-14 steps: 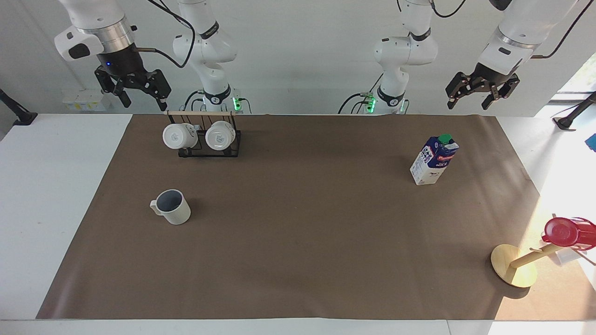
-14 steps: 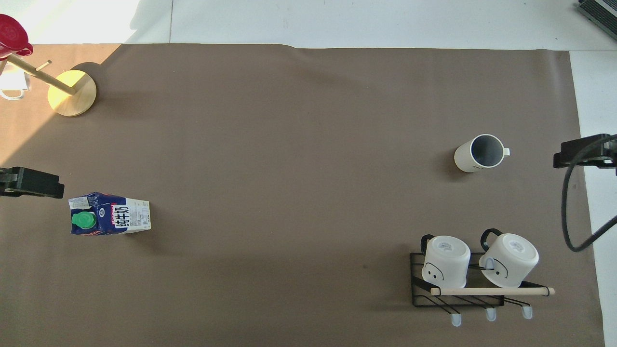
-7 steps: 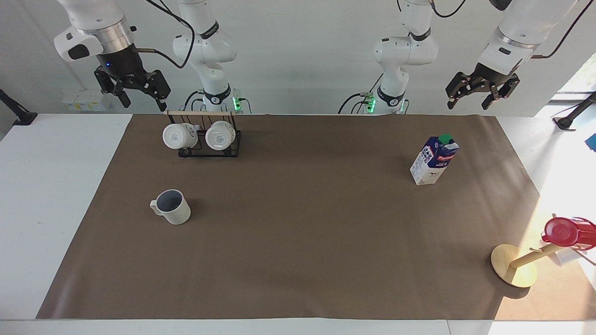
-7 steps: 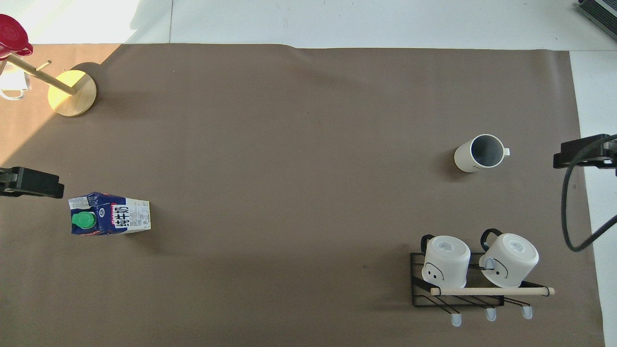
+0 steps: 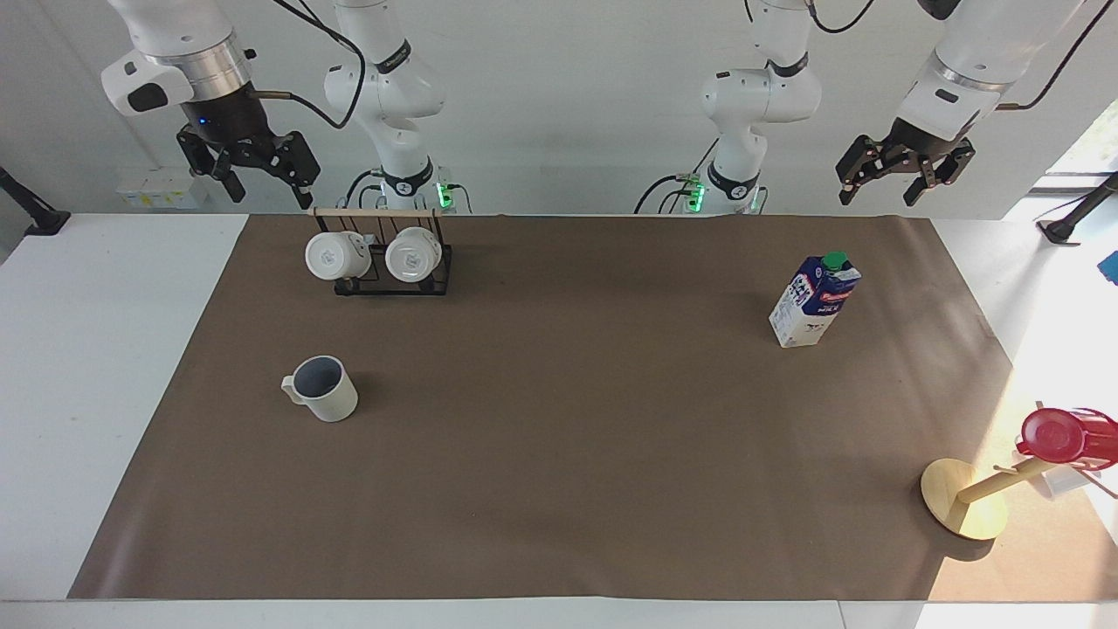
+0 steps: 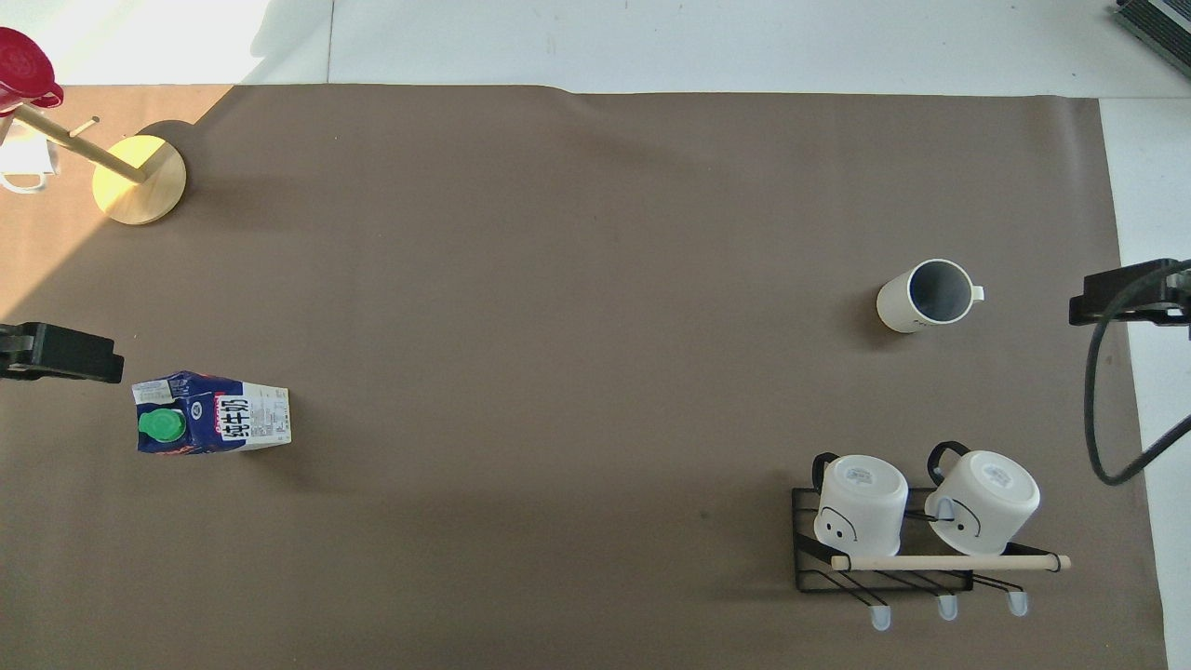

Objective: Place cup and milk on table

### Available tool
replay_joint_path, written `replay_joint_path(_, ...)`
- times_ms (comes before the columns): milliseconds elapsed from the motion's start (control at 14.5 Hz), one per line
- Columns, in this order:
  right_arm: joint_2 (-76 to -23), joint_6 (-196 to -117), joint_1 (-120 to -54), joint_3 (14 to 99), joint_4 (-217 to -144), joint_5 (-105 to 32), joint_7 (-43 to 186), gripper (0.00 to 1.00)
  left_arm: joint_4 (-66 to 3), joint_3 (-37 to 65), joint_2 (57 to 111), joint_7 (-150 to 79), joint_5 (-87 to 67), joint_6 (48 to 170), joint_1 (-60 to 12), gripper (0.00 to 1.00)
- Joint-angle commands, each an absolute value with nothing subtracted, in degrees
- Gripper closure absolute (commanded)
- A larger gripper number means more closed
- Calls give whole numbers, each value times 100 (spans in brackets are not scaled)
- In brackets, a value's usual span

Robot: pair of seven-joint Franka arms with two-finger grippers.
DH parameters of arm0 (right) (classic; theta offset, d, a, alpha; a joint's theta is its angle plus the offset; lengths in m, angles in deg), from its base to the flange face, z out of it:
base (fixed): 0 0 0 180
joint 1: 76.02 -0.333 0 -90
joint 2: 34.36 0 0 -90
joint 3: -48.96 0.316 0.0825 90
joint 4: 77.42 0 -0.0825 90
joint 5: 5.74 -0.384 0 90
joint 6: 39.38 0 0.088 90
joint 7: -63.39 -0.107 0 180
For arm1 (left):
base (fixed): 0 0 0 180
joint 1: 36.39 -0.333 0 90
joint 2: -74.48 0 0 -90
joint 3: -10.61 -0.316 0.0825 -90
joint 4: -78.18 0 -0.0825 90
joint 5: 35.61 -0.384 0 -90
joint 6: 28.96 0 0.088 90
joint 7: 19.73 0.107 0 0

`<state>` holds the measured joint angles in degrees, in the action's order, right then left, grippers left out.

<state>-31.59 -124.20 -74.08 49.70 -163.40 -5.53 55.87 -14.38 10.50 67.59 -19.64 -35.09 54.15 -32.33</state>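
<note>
Cup: the off-white ribbed cup (image 5: 323,390) stood upright on the brown mat (image 5: 559,454), toward the right arm's end of the table (image 5: 96,367); grey-blue inside, squarish handle turned toward that end's edge.
Milk: the tall blue and white milk carton (image 5: 814,300) stood upright on the mat toward the left arm's end, nearer to the robots than the cup; green round cap on top, red label band, cow print low on its side.
Spacing: cup and milk were well apart, with bare mat between them.
Left gripper: the left gripper (image 5: 907,175) hung in the air over the middle of the mat at the left arm's end, fingers spread apart, holding nothing.
Right gripper: the right gripper (image 5: 262,179) hung in the air over the middle of the right arm's end of the table, fingers spread apart, holding nothing.
Mug rack: a black wire mug rack (image 5: 393,262) with a wooden bar carried two glossy white mugs (image 5: 336,255), nearer to the robots than the cup.
Mug tree: a wooden mug tree (image 5: 965,507) with a round base stood at the mat's corner farthest from the robots at the left arm's end, a red cup (image 5: 1061,435) hanging on it.
Obstruction: nothing stood close around the cup or the milk.
</note>
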Motion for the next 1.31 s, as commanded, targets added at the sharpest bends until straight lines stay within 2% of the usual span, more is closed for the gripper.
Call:
replay_joint_path(0,-3058,-12664,-7347,5010,-16496,-565,5539,0,-1428,1078,6737,-1982,-3552,5348,-3287,0)
replay_joint_path(345,-3190,-12903,-7339,5002,-16505,-547,5522,0,-1428,1078,6737,-1982,-3552,5357,-3279,0)
replay_joint_path(690,-3286,-13869,-7382,5010,-16934,-574,5363,0,-1428,1087,6736,-1982,-3552,5357,-3279,0)
replay_joint_path(1241,-4331,-14774,-7391,5010,-17260,-600,5460,0,-1445,1087,6728,-2009,-3552,5401,-3261,0)
